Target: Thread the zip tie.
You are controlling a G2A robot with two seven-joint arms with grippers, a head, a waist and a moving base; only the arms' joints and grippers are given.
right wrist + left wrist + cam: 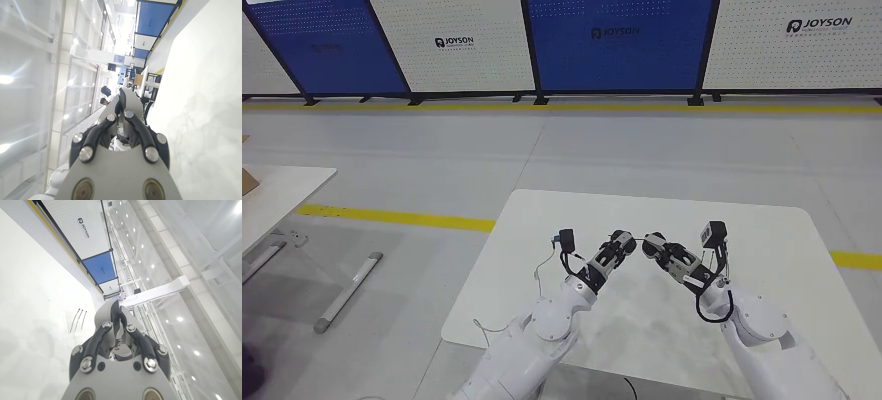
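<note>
Above the table (pixel 532 290), a little toward 11 o'clock from its middle, the left gripper (pixel 623 240) and the right gripper (pixel 651 246) meet tip to tip, the left at 9 o'clock of the right. Both claws are closed, each pinching an end of the thin zip tie (pixel 637 237) that spans the short gap between them. Three spare ties (pixel 78 320) lie side by side on the tabletop, well apart from the left gripper.

Between the two pairs of jaws the zip tie (pixel 642 237) is perhaps a faint thread, its ends hidden inside them.
</note>
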